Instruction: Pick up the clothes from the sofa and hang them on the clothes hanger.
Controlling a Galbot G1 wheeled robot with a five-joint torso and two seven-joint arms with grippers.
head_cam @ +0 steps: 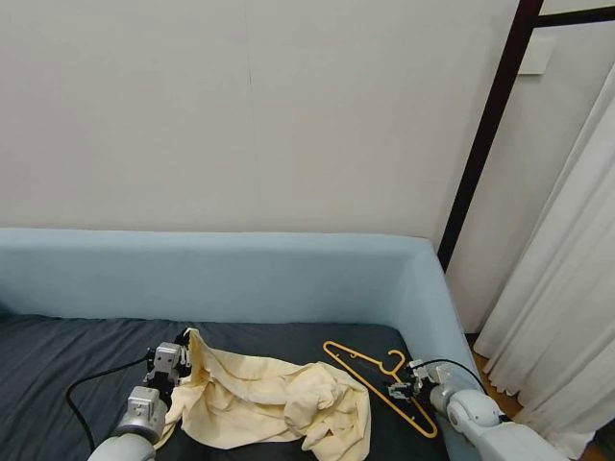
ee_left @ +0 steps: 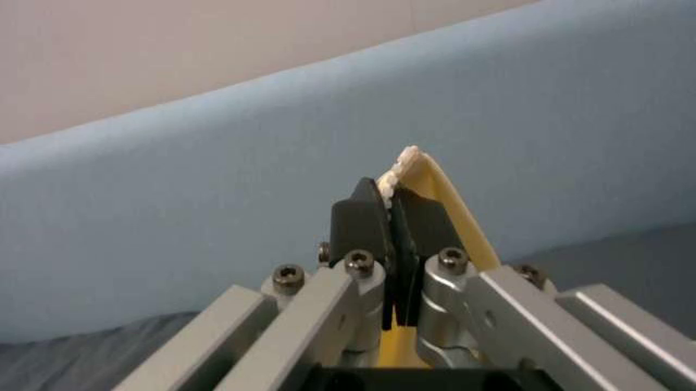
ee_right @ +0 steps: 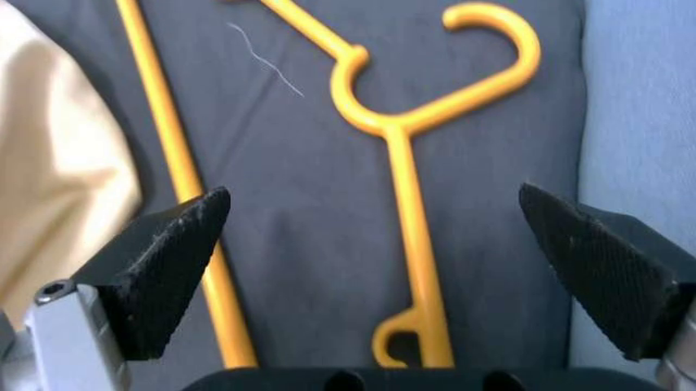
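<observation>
Pale yellow garment (head_cam: 279, 399), crumpled on the dark seat. At the garment's left edge, the left gripper (head_cam: 183, 355) is clamped on a raised fold. Right of the garment, the right gripper (head_cam: 402, 386) hangs over the orange hanger (head_cam: 356, 353), jaws spread wide and holding nothing. Behind the garment rises the blue sofa (head_cam: 240, 279) back. Risk: the thin pinch may slip under the cloth's weight. The left wrist view alone confirms fabric between the pads (ee_left: 364, 220).

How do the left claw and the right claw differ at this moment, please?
The left claw is shut on an edge of the yellow cloth, while the right claw is open and holds nothing. The left claw faces the sofa's blue back; the right claw points down over the orange hanger. Both are low over the dark seat.
</observation>
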